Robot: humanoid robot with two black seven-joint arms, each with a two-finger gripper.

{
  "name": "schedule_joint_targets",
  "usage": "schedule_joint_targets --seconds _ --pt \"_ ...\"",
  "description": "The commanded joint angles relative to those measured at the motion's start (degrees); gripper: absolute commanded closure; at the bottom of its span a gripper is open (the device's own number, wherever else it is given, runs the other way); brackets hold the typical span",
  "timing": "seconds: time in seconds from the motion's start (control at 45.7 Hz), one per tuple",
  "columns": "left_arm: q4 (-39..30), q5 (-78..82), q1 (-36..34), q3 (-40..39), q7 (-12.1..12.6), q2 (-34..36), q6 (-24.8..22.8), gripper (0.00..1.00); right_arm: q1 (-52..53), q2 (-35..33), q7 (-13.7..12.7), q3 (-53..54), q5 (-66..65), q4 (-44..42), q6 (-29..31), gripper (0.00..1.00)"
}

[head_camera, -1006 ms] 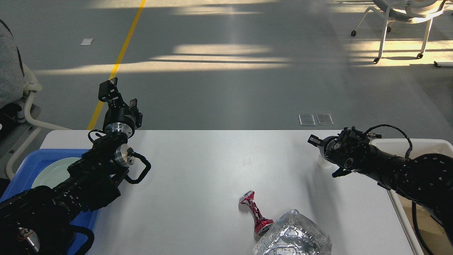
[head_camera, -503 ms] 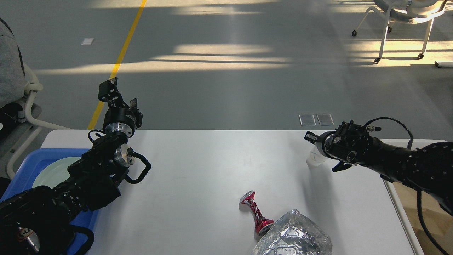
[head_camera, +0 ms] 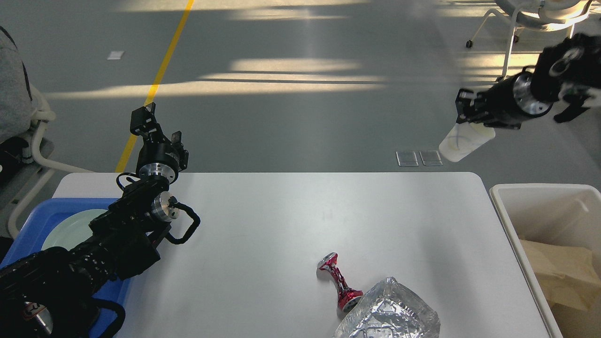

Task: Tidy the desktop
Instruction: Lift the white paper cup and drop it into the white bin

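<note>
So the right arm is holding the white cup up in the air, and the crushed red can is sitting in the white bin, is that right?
Not quite. The head view shows the crushed red can lying on the desktop beside the foil container, not in the white bin. The right gripper does hold the white cup up in the air.

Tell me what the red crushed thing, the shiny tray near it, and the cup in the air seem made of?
Crushed can: likely thin metal, glossy red, pinched waist. Shiny tray: probably aluminium foil, crinkled and mirror-bright. Cup: looks like translucent whitish plastic, held in the right gripper.
</note>
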Motion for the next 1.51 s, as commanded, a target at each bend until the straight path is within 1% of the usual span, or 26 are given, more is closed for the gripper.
schedule_joint_targets --seconds 0.0,0.066,0.088,0.219,0.328,0.481,0.569,0.7,0.853,0.984,1.116,1.203,1.269,1.488 --pt "0.0 0.0 0.0 0.0 0.0 0.0 0.0 0.04 14.8 -6.3 0.0 0.5 0.2 3.1 15.4 1.00" --pt "0.0 0.0 0.0 0.0 0.0 0.0 0.0 0.04 20.7 -7.4 -0.1 0.6 0.7 3.0 23.2 1.00" --pt "0.0 0.0 0.0 0.0 0.0 0.0 0.1 0.04 22.4 -7.6 -0.1 0.8 0.8 3.0 24.8 1.00" --pt "0.0 0.0 0.0 0.0 0.0 0.0 0.0 0.04 32.3 -8.7 -0.1 1.7 1.8 3.0 24.8 1.00" --pt "0.0 0.0 0.0 -0.1 0.0 0.0 0.0 0.04 38.1 -8.8 -0.2 3.0 3.5 2.9 24.8 1.00" --pt "0.0 0.0 0.0 0.0 0.0 0.0 0.1 0.04 43.6 -8.3 -0.4 4.9 5.8 2.9 24.8 1.00" --pt "0.0 0.0 0.0 0.0 0.0 0.0 0.0 0.04 44.6 -8.0 -0.5 5.0 5.8 3.0 24.8 1.00" --pt "0.0 0.0 0.0 -0.1 0.0 0.0 0.1 0.04 42.7 -7.1 -0.6 3.5 4.7 2.6 24.8 1.00" --pt "0.0 0.0 0.0 0.0 0.0 0.0 0.0 0.04 33.1 -7.5 -0.7 1.1 1.5 1.7 24.8 1.00" --pt "0.0 0.0 0.0 -0.1 0.0 0.0 0.0 0.04 21.9 -8.5 -0.6 -1.1 -2.1 -1.5 24.8 1.00" --pt "0.0 0.0 0.0 0.0 0.0 0.0 0.0 0.04 6.2 -8.5 -0.6 -1.3 -3.4 -7.4 24.8 1.00" --pt "0.0 0.0 0.0 0.0 0.0 0.0 0.1 0.04 -4.2 -8.1 -0.6 -1.2 -3.6 -10.6 17.6 1.00" --pt "0.0 0.0 0.0 0.0 0.0 0.0 0.1 0.04 -10.1 -8.0 -0.6 -1.1 -3.6 -11.6 12.4 1.00" --pt "0.0 0.0 0.0 0.0 0.0 0.0 0.0 0.04 -26.5 -7.7 -0.5 -0.9 -3.4 -16.0 -8.5 1.00"
